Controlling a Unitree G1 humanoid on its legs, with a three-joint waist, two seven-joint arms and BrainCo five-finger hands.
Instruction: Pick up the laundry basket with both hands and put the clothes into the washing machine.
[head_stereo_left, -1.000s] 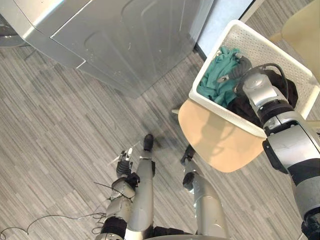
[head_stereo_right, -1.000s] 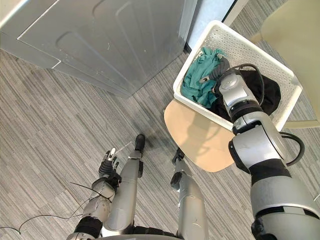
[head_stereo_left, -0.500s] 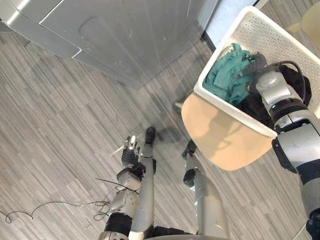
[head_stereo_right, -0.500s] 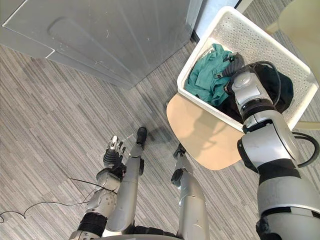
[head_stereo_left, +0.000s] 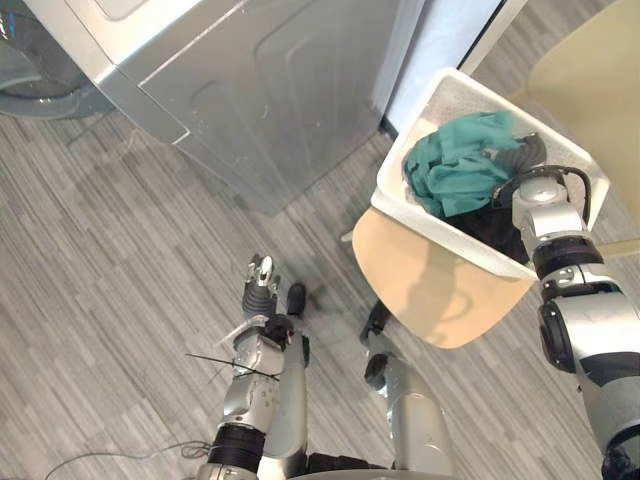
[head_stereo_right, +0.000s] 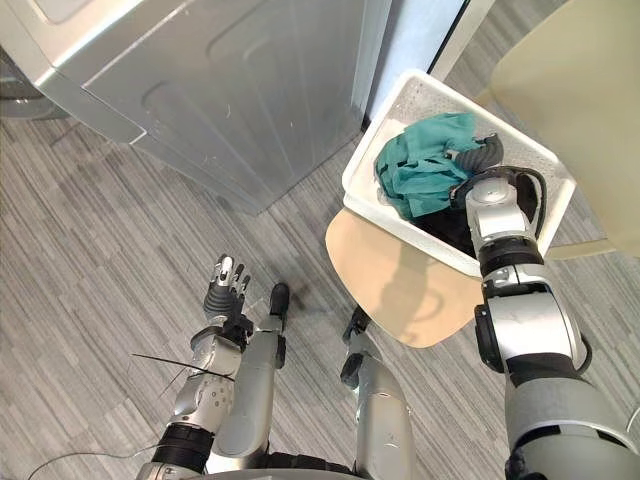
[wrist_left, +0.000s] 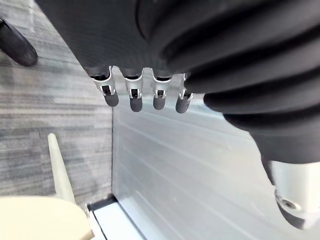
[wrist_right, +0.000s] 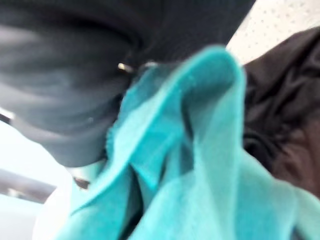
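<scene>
Left hand (head_stereo_right: 222, 295): fingers (wrist_left: 132, 97) straight, slightly apart, holding nothing.
Right hand (head_stereo_right: 487, 152): fingers buried in crumpled teal cloth (head_stereo_left: 460, 175); grip cannot be told.
White perforated plastic laundry basket (head_stereo_left: 440, 232): around the right fingers, on a beige round seat (head_stereo_left: 430, 295).
Silver metal washing machine (head_stereo_left: 270, 90): beyond the left fingers.

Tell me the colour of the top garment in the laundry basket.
The top garment is teal, clearest in the left eye view.
</scene>
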